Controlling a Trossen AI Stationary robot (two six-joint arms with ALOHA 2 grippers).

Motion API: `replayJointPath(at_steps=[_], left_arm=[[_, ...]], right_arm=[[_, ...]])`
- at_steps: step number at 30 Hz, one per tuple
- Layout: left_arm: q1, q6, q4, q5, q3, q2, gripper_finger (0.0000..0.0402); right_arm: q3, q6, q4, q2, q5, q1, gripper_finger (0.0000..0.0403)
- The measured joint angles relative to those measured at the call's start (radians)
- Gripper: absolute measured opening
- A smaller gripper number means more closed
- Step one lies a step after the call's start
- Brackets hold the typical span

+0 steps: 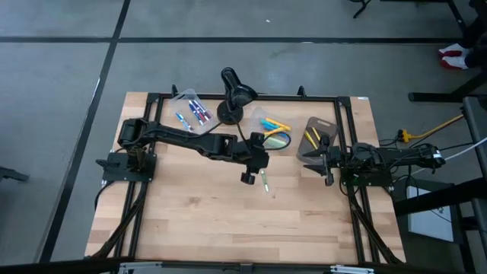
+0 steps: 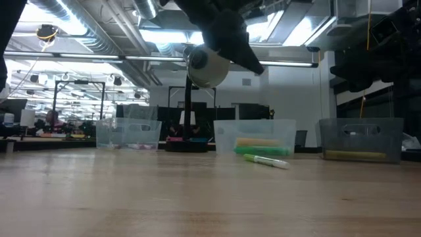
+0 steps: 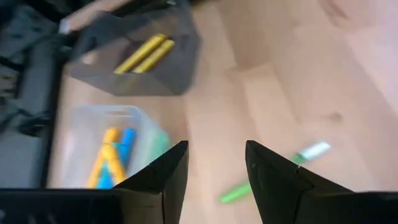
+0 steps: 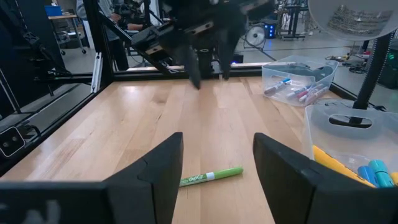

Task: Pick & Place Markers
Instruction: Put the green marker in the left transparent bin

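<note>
- High view, table (image 1: 190, 221): we log one wooden top, its near half bare apart from a single stray pen.
- Arms: we count two. The left arm reaches across to the middle; the right arm waits at the right edge.
- Desk lamp (image 1: 232, 95): one, black, standing at the far edge between the tubs.
- Tubs: we count three. The clear tub (image 1: 190, 110) at far left holds several markers, blue and red among them, too small to count; the middle tub (image 1: 275, 131) holds yellow, orange and blue ones; the dark tub (image 1: 318, 138) by the right arm holds two yellow pens.
- Left gripper (image 1: 249, 176): one, hovering above the table just beside the loose pen, fingers spread with nothing between them.
- Right gripper (image 1: 328, 169): one, at the dark tub, fingers wide and empty.
- Green marker (image 1: 265, 181): one, lying flat on the wood, near the middle tub.
- Risk, in our judgement: the pen lies off to one side of the left fingers, so a straight descent could clip and roll it; a closing grip across its length could squeeze it out.
</note>
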Motion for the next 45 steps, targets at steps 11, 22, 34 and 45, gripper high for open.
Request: replayJointPath(at_steps=[11,22,34,45], left_arm=[[0.0,-0.001,-0.096,0.067,0.0,0.0,0.0154],[0.0,0.026,-0.153,0.09,-0.005,0.0,0.0151],[-0.001,0.117,-0.135,0.104,-0.106,0.0,0.0148],[0.002,0.168,-0.05,0.112,-0.068,0.116,0.0148]], right_arm=[[0.0,0.0,0.0,0.0,0.0,0.0,0.0194],[0.0,0.0,0.0,0.0,0.0,0.0,0.0194],[0.0,0.0,0.0,0.0,0.0,0.0,0.0194],[0.0,0.0,0.0,0.0,0.0,0.0,0.0194]])
